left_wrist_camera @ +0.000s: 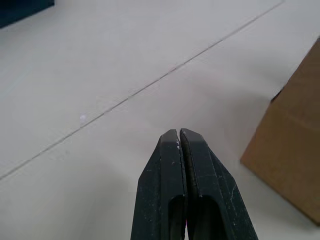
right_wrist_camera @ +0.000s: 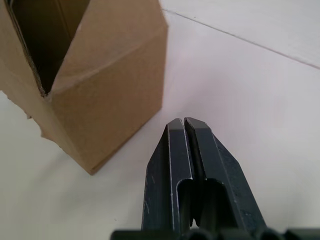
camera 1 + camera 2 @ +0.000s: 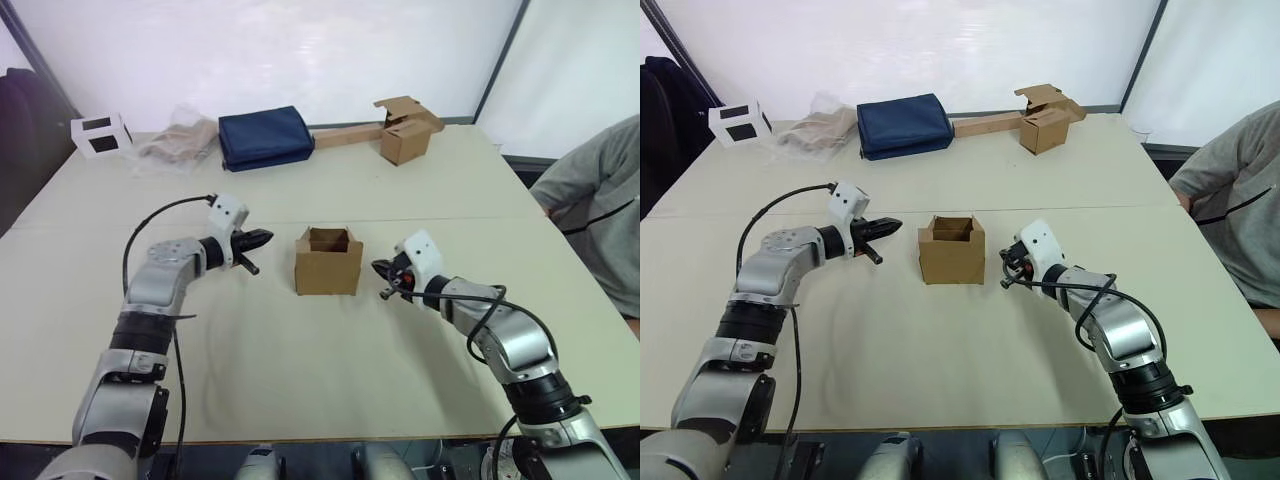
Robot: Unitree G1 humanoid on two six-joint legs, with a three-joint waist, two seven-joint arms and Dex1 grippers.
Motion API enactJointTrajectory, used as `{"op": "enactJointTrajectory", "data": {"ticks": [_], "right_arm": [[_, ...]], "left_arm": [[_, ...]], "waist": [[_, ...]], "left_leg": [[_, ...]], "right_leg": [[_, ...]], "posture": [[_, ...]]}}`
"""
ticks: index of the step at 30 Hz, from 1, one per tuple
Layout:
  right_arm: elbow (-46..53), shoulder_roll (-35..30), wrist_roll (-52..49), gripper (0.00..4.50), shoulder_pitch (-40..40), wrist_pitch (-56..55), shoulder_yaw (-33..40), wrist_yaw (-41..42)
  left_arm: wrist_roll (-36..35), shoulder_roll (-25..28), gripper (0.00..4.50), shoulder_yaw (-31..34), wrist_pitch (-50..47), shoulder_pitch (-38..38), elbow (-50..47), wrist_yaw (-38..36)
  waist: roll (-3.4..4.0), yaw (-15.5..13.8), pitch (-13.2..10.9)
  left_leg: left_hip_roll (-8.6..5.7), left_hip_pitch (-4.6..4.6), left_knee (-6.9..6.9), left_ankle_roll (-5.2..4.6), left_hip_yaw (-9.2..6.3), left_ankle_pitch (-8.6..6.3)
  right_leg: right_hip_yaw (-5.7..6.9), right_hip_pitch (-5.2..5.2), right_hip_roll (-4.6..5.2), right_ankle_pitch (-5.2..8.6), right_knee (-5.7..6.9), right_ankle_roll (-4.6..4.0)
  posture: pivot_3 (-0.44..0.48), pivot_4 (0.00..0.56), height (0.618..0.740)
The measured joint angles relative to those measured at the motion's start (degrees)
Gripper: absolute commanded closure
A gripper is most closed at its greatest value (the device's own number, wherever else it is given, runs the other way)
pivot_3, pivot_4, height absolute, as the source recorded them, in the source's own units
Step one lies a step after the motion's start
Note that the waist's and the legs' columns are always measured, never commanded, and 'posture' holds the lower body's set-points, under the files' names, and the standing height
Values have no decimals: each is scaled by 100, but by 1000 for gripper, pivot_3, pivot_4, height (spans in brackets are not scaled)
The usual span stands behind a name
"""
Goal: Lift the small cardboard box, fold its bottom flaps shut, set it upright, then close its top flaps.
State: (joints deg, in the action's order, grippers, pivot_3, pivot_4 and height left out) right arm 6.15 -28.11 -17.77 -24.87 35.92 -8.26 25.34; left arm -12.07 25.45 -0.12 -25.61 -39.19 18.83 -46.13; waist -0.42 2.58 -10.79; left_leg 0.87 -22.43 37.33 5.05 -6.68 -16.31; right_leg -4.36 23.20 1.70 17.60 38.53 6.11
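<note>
I see the small cardboard box (image 3: 328, 262) upright mid-table, top open, between both grippers. Left gripper (image 3: 256, 242) and right gripper (image 3: 383, 279) are pinched closed, empty. Lift pending; I judge both can stay closed and press the box from its two sides.

The box (image 3: 328, 262) stands upright mid-table, plain brown, open end up. Its top flaps (image 3: 329, 239) stick straight up around the opening, and you can see down into its dark inside. Bottom flaps are hidden underneath.

no readable text, labels, brands or numbers on anything in view
</note>
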Motion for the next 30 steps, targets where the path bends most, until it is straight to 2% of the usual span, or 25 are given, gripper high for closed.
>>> {"op": "enactJointTrajectory", "data": {"ticks": [4, 15, 19, 30], "right_arm": [[-85, 37, 99, 4500, -5, 4, 1, 101], [-54, 224, -64, 4500, -20, 454, 67, 553], [136, 272, -427, 4500, 70, 880, 336, 681], [1064, -29, -663, 4500, 569, 1515, 355, 906]], "left_arm": [[-70, -114, 4444, -221, -256, 359, -243, -114], [-140, -179, 4444, -474, -704, 362, -567, -379], [-146, -77, 4444, -593, -909, 419, -629, -480], [-346, 166, 4444, -641, -1586, 706, -1364, -698]], "waist": [[0, 4, 0], [0, 4, 0], [0, 1, 0], [0, -3, 0]], "left_leg": [[0, 0, 0, 0, -1, 0], [0, 1, 0, 0, -1, 0], [0, 1, 0, -1, -1, 0], [0, 2, -1, -1, -2, 0]], "right_leg": [[0, 1, -1, 0, 2, 0], [0, -1, -1, 0, 2, 0], [0, -1, -1, 0, 1, 0], [0, -3, -2, 0, 1, 0]], "posture": [[0, 150, 740], [0, 150, 740], [0, 150, 740], [0, 150, 740]]}}
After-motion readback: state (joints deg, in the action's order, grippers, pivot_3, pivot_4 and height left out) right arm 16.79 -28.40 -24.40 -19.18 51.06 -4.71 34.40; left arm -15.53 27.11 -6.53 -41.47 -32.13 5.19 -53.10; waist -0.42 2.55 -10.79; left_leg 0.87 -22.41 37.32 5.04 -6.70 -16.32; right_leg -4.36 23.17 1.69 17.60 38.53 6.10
